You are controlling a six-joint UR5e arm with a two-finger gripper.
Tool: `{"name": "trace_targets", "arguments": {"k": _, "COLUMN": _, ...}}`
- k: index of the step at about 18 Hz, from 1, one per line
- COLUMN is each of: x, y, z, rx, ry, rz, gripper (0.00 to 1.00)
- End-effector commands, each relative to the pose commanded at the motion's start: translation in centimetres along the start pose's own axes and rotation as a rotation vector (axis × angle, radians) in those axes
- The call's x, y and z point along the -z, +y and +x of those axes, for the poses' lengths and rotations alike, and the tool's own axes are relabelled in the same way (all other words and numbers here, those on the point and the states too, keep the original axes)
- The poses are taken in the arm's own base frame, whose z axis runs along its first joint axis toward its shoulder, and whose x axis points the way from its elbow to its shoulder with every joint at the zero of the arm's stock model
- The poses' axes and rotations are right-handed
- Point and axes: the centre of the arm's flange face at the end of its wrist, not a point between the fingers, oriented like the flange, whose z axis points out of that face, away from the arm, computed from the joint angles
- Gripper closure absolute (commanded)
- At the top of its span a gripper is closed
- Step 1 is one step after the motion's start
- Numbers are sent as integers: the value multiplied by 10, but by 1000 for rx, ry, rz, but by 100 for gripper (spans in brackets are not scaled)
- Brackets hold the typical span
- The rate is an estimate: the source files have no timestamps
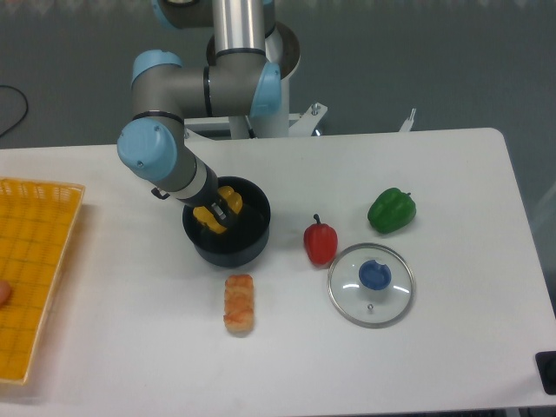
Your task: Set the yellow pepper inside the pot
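Note:
The yellow pepper sits inside the mouth of the black pot, left of the table's middle. My gripper reaches down into the pot from the upper left, its dark fingers closed on the pepper's sides. The arm's wrist covers the pot's left rim, and the pot's handle is hidden. Part of the pepper is hidden behind the fingers.
A red pepper stands just right of the pot, with a green pepper further right. A glass lid with a blue knob lies in front of them. A breaded piece lies below the pot. A yellow basket occupies the left edge.

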Motion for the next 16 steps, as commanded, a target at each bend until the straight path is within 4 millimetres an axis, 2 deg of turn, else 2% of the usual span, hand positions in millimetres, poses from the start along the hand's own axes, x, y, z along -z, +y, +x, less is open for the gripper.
{"name": "trace_targets", "arguments": {"k": 6, "x": 1, "y": -2, "z": -3, "rx": 5, "ry": -4, "rz": 0, "gripper": 1}}
{"name": "trace_targets", "arguments": {"k": 8, "x": 16, "y": -3, "z": -11, "rx": 55, "ry": -29, "rz": 22, "gripper": 0}}
{"name": "trace_targets", "arguments": {"k": 12, "x": 51, "y": -1, "z": -39, "rx": 172, "ry": -83, "rz": 76, "gripper": 0}}
{"name": "trace_targets", "arguments": {"k": 14, "x": 72, "y": 16, "z": -66, "rx": 223, "ry": -116, "rz": 123, "gripper": 0}}
{"name": "trace_targets", "arguments": {"k": 16, "x": 77, "y": 22, "z": -75, "rx": 235, "ry": -123, "rz": 141, "gripper": 0}}
